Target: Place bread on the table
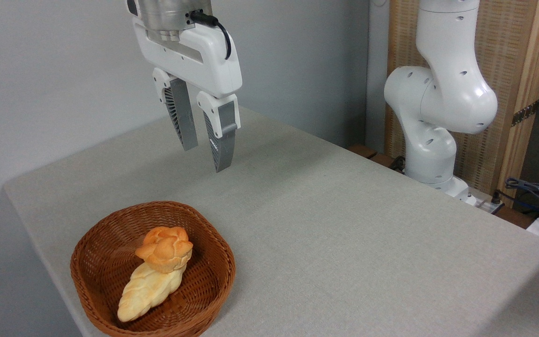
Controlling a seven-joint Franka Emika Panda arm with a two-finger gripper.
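Big grey table point(344, 224) taking up most of the shot, mostly bare to the right, so plenty of landing room there. White arm base point(438, 117) parked off at the far right edge, well out of the way. Brown wicker basket point(110, 252) near the front left corner, holding two things: pale braided loaf point(145, 290) lying diagonally, and the orange knotted bread point(165, 249) sitting on the loaf's upper end. Gripper point(206, 154) hanging high above the table, fingers apart, nothing between them. Bread lies below and a bit left of the fingertips, toward the camera. Roundish, no real long axis. Probably just a straight drop down, watching the basket rim and not snagging the loaf underneath.
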